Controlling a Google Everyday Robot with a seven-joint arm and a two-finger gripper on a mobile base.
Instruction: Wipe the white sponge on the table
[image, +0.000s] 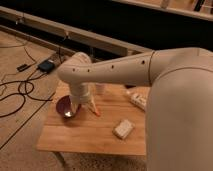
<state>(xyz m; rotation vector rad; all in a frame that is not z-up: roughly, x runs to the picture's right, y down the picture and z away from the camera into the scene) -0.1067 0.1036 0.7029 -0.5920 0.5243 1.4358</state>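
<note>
The two fingers (95, 110) stand spread apart with nothing between them, pointing down at the left part of the table (90, 140); the tip of the one on the right shows orange, and the other hangs over the near edge of a purple bowl (63, 106). Whether either tip touches the wood or the bowl cannot be told. The gripper (85, 111) is thus just beside and partly above the bowl, at the table's left end. Behind it, partly hidden by the wrist, a translucent cup (100, 89) stands near the table's far edge. To the right, a whitish oblong (137, 99) with dark marks lies at the far right of the top. The white sponge (123, 128) lies flat and askew on the planks, nearer the front edge and well apart from the gripper, with bare wood between the two. The pale arm (125, 67) reaches in from the right, and its bulky near segment covers the table's right end. Off the table to the left, dark cables (17, 90) trail across the floor (20, 135) to a small black box (46, 65).
</note>
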